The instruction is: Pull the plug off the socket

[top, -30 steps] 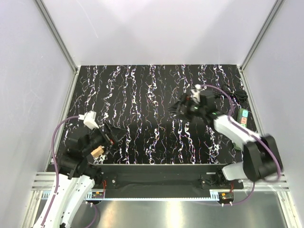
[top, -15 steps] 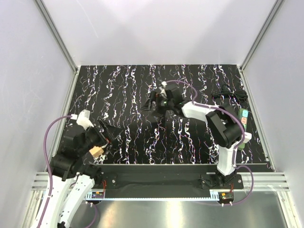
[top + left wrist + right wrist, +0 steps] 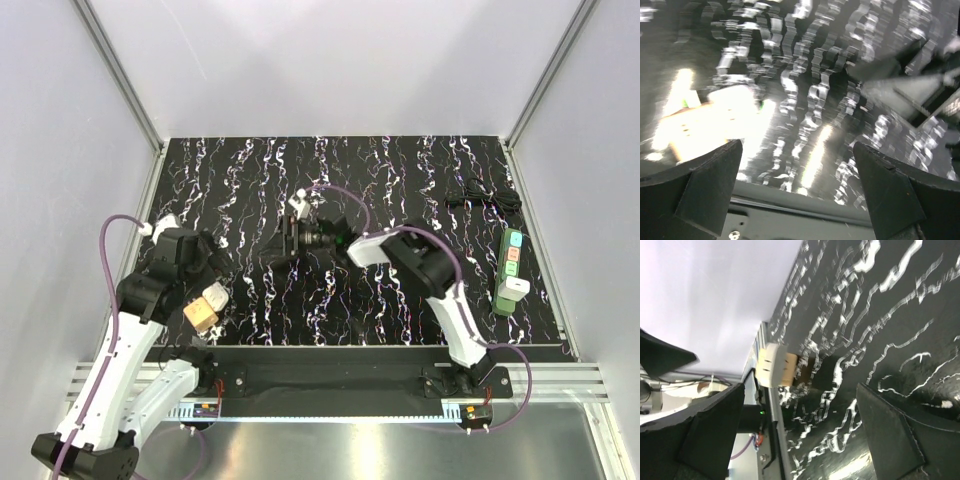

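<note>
The table [image 3: 330, 180] is black with white veins, between pale walls [image 3: 330, 60]. The socket [image 3: 510, 268] lies by its right edge, a white plug [image 3: 516, 288] in its near end. Left gripper [image 3: 797, 147] and right gripper [image 3: 800, 387] both stand released, holding nothing.

The right tool [image 3: 800, 405] has its two dark fingers [image 3: 710, 435] spread wide at 7 and 5 o'clock, with only the black, white-veined bench [image 3: 880, 315] between them; the bench fills the picture from the centre out to 3 o'clock. Just left of centre, toward 9 o'clock, a cream slotted block [image 3: 773, 365] with a brown part beside it sits near the bench edge, though the tilted view may hide what it is. A pale wall [image 3: 705, 290] fills 10 to 11 o'clock, and a small green light [image 3: 761, 413] and a purple cable [image 3: 747, 447] show near 7 o'clock.
</note>
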Robot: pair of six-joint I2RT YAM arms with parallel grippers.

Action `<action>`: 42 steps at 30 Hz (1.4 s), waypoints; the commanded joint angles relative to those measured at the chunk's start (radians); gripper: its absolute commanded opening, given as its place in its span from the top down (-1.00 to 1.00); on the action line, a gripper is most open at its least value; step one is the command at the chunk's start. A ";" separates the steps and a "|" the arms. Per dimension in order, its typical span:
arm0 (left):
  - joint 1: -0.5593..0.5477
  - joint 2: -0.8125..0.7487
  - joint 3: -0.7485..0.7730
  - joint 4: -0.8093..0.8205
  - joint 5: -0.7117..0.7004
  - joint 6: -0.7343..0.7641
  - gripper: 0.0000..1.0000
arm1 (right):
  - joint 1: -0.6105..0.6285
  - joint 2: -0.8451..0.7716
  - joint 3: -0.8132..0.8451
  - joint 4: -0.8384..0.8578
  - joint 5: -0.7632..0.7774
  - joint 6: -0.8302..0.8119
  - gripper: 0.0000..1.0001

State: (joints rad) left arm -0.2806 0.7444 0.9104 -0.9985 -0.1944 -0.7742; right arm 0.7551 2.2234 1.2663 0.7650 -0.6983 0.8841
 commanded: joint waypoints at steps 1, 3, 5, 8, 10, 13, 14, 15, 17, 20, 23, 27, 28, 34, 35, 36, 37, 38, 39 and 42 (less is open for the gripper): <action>0.017 -0.020 0.035 -0.052 -0.206 -0.031 -0.98 | 0.059 0.082 0.063 0.212 -0.095 0.079 -0.99; 0.035 -0.025 0.035 -0.052 -0.237 -0.025 -0.98 | 0.095 0.099 0.085 0.157 -0.095 0.046 -0.99; 0.047 -0.023 0.038 -0.052 -0.260 -0.013 -0.98 | 0.118 0.087 0.120 0.036 -0.084 -0.031 -0.99; 0.060 -0.022 0.045 -0.048 -0.255 0.004 -0.98 | 0.156 0.082 0.163 -0.119 -0.037 -0.122 -1.00; 0.064 -0.020 0.050 -0.046 -0.243 0.012 -0.98 | 0.170 0.088 0.183 -0.160 -0.018 -0.137 -1.00; 0.066 -0.027 0.050 -0.045 -0.238 0.006 -0.98 | 0.182 0.110 0.202 -0.153 -0.027 -0.114 -0.99; 0.067 -0.034 0.048 -0.046 -0.235 0.003 -0.98 | 0.188 0.120 0.206 -0.151 -0.029 -0.111 -1.00; 0.067 -0.042 0.042 -0.045 -0.228 -0.003 -0.98 | 0.194 0.125 0.220 -0.153 -0.030 -0.108 -0.99; 0.069 -0.054 0.033 -0.046 -0.221 -0.007 -0.98 | 0.214 0.140 0.235 -0.167 -0.029 -0.109 -0.99; 0.072 -0.054 0.022 -0.045 -0.200 -0.004 -0.98 | 0.234 0.154 0.261 -0.188 -0.013 -0.122 -0.83; 0.072 -0.043 0.016 -0.042 -0.166 -0.002 -0.98 | 0.248 0.177 0.283 -0.173 -0.004 -0.114 -0.59; 0.072 -0.037 0.022 -0.042 -0.145 -0.016 -0.98 | 0.262 0.206 0.315 -0.141 0.005 -0.103 -0.52; 0.072 -0.040 0.022 -0.042 -0.143 -0.019 -0.98 | 0.265 0.212 0.321 -0.138 0.005 -0.096 -0.48; 0.072 -0.051 0.002 -0.026 -0.132 -0.034 -0.98 | 0.270 0.234 0.349 -0.127 0.014 -0.082 -0.39; 0.072 -0.050 -0.004 -0.025 -0.131 -0.036 -0.98 | 0.270 0.251 0.357 -0.125 0.014 -0.079 -0.37; 0.072 -0.042 -0.007 -0.023 -0.120 -0.036 -0.98 | 0.270 0.260 0.375 -0.121 0.010 -0.070 -0.37; 0.072 -0.039 -0.011 -0.016 -0.111 -0.034 -0.98 | 0.271 0.280 0.384 -0.115 0.006 -0.065 -0.37; 0.070 -0.033 -0.015 -0.009 -0.099 -0.027 -0.98 | 0.271 0.289 0.396 -0.109 0.002 -0.057 -0.36; 0.072 -0.024 -0.013 -0.005 -0.073 -0.022 -0.98 | 0.271 0.300 0.416 -0.090 -0.010 -0.045 -0.25; 0.072 -0.010 -0.011 0.006 -0.047 -0.013 -0.98 | 0.273 0.335 0.453 -0.072 -0.021 -0.024 -0.14</action>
State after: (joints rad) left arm -0.2138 0.7223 0.8986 -1.0443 -0.2951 -0.8013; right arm 1.0203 2.5286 1.6588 0.6289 -0.7025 0.8341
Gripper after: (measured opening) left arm 0.988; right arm 0.584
